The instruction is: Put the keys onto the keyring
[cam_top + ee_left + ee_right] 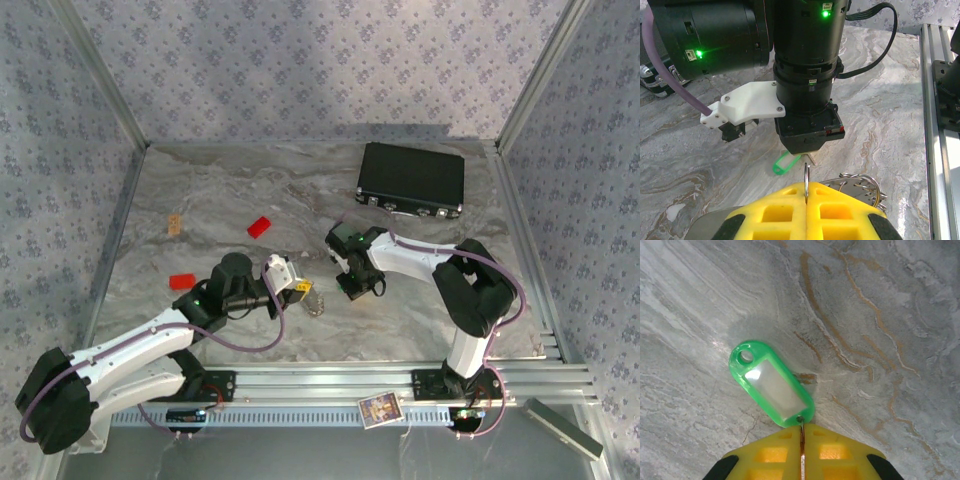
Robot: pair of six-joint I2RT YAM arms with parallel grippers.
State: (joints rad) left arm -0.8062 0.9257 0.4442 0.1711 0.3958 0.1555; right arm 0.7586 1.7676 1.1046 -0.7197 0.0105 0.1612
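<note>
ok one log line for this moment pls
left pincer: shut on keyring, loop poking past tips | right pincer: shut on green key by its end | step: key not yet on ring

A black case [411, 180] sits far right on the marbled counter [200, 190]; a red block [259, 226] lies mid-left, a second red block [182, 281] nearer.

Mid-frame in the top view, the left claw [303, 293], clamping the keyring [316, 303], and the right claw [353, 288], clamping the green key [771, 385], are still apart, the left one higher. A black box [411, 180] blocks the upper right; the counter [260, 175] at upper middle lies open.
</note>
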